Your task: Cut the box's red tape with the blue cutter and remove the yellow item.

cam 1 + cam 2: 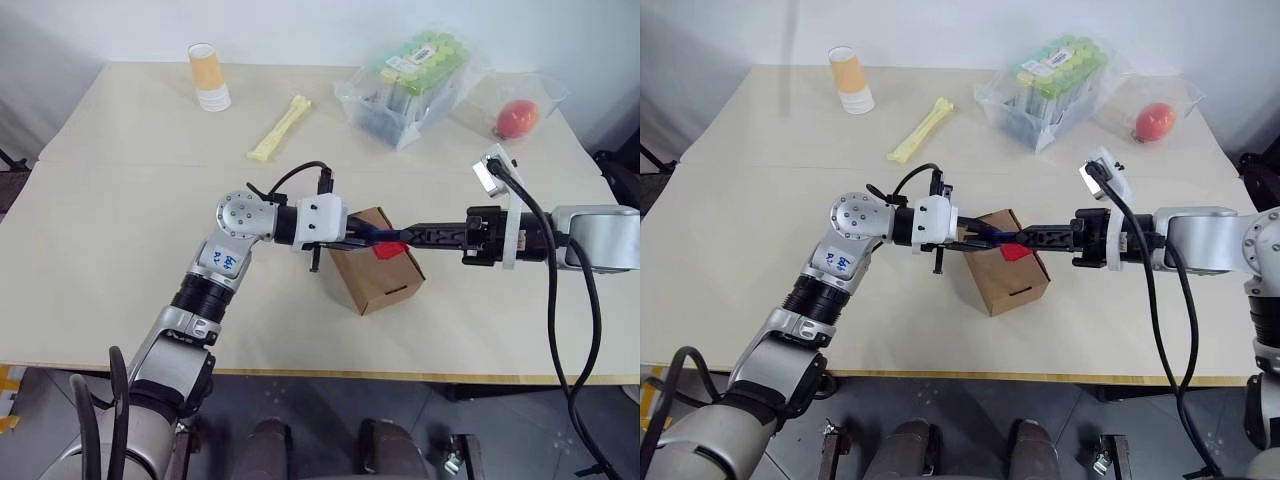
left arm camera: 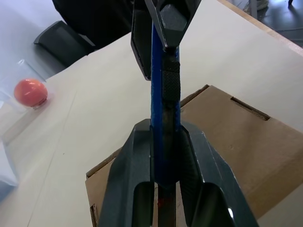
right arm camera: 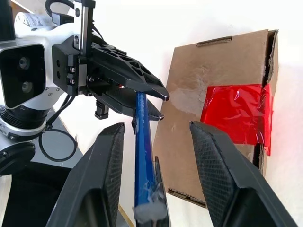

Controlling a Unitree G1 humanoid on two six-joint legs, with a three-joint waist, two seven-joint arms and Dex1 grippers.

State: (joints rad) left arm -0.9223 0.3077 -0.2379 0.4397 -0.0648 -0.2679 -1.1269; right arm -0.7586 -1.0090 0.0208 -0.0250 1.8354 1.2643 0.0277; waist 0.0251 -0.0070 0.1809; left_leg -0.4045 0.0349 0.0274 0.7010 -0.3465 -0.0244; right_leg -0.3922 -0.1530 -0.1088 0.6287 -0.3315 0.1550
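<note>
Two head views look down over the table (image 1: pixel 120 200); both wrist views sit close above the box (image 3: pixel 222 66).

Bare table (image 1: pixel 130 250) left of box (image 1: pixel 385 280)

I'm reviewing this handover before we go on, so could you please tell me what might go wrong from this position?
1. The left gripper is shut on the blue cutter, while the right gripper stands open around its far end; if the left lets go before the right closes, the cutter could drop onto the box.
2. Both grippers meet just above the box; a bump could shift it.
3. The red tape looks uncut; a skewed regrip might miss it.
</note>
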